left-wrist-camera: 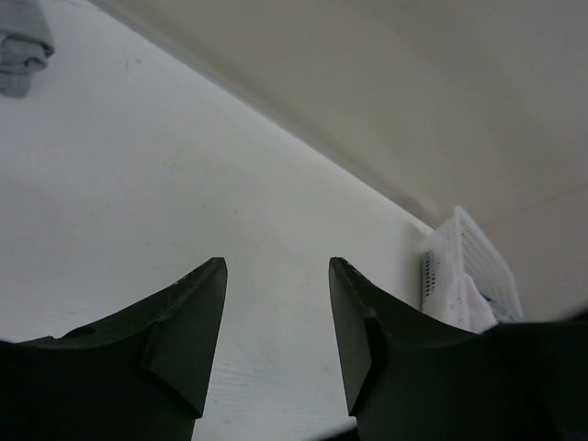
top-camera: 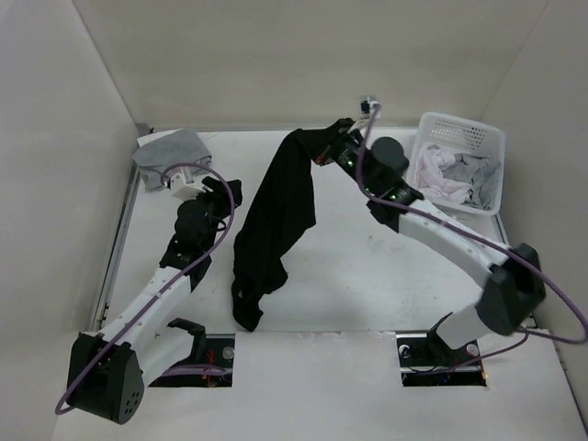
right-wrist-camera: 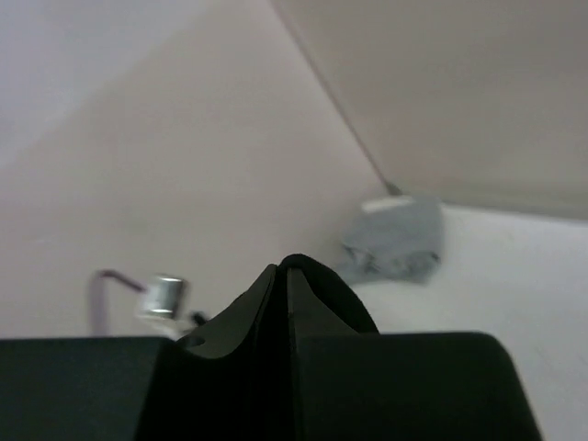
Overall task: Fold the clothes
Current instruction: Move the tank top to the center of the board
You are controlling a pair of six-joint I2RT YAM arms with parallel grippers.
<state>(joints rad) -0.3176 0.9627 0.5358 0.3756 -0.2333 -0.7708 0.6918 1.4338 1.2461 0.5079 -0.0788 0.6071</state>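
Observation:
A long black garment [top-camera: 276,220] hangs from my right gripper [top-camera: 338,142], which is raised near the back wall. Its lower end trails down onto the table near the front edge. In the right wrist view the jaws [right-wrist-camera: 285,268] stand pressed together with a fold of black cloth [right-wrist-camera: 335,289] showing over their tips. My left gripper [top-camera: 230,191] hovers just left of the hanging cloth, apart from it. Its fingers [left-wrist-camera: 277,262] are spread with only bare table between them. A light grey garment [top-camera: 170,147] lies bunched in the back left corner.
A white lattice basket [top-camera: 459,124] stands at the back right with white, pale pink and grey clothes [top-camera: 455,175] in it. The basket [left-wrist-camera: 450,266] also shows in the left wrist view. Walls close in the table at the back and both sides.

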